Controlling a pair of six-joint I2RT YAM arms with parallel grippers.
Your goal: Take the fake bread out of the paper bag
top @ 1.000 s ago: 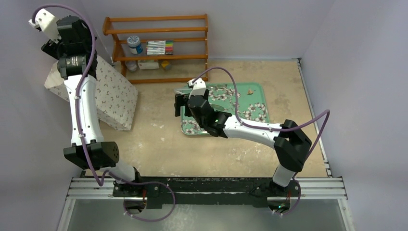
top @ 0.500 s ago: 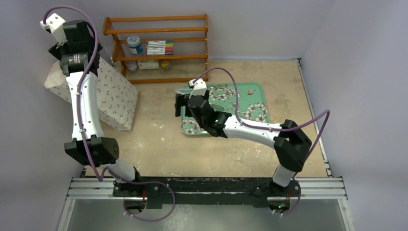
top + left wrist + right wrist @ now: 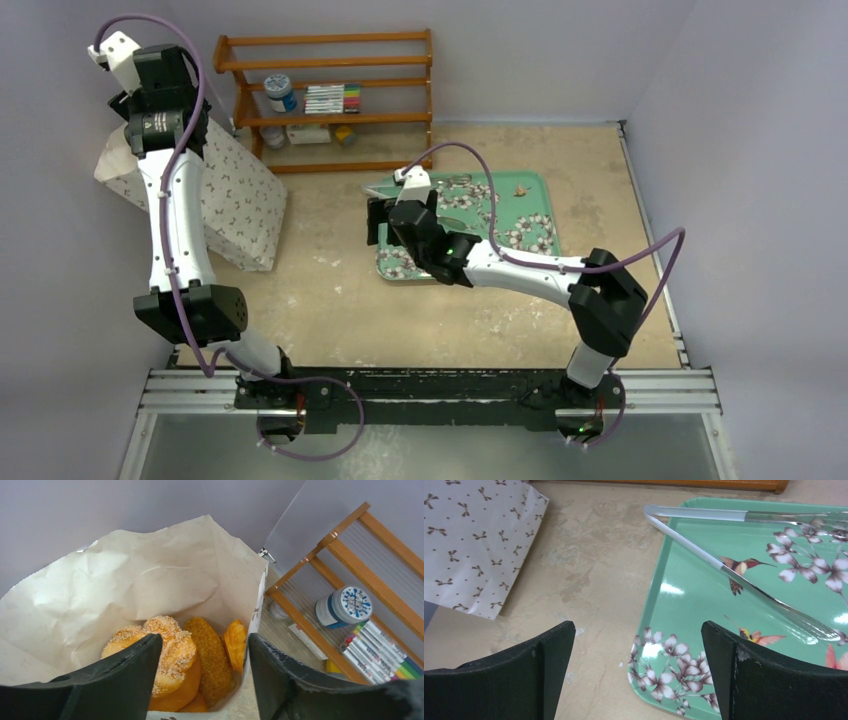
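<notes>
The paper bag (image 3: 240,200) stands at the far left of the table (image 3: 330,310), close to the left wall, with its mouth open and its printed side sloping down toward the table's middle. The left wrist view looks straight into it. The bread is inside at the bottom, against the plain creased lining: a broad lumpy loaf (image 3: 170,650) dotted with pale crumbs, a long darker loaf (image 3: 210,655) just beside it, and a small ruffled pastry (image 3: 235,640) against the bag's right wall. The left gripper (image 3: 204,640) hangs over the bag's mouth with its fingers spread, the loaves showing in the gap between them. Nothing is gripped, and whether the left finger touches the lumpy loaf cannot be told. The right gripper (image 3: 636,627) is held low over the middle of the left edge of a green flowered tray (image 3: 684,580), well apart from the bag, its fingers spread wide and holding nothing. A pair of metal tongs (image 3: 724,570) lies on the tray. A wooden shelf (image 3: 320,100) stands at the back, just beside the bag, with a blue-lidded jar (image 3: 345,605) and a row of markers (image 3: 380,650) on it.
</notes>
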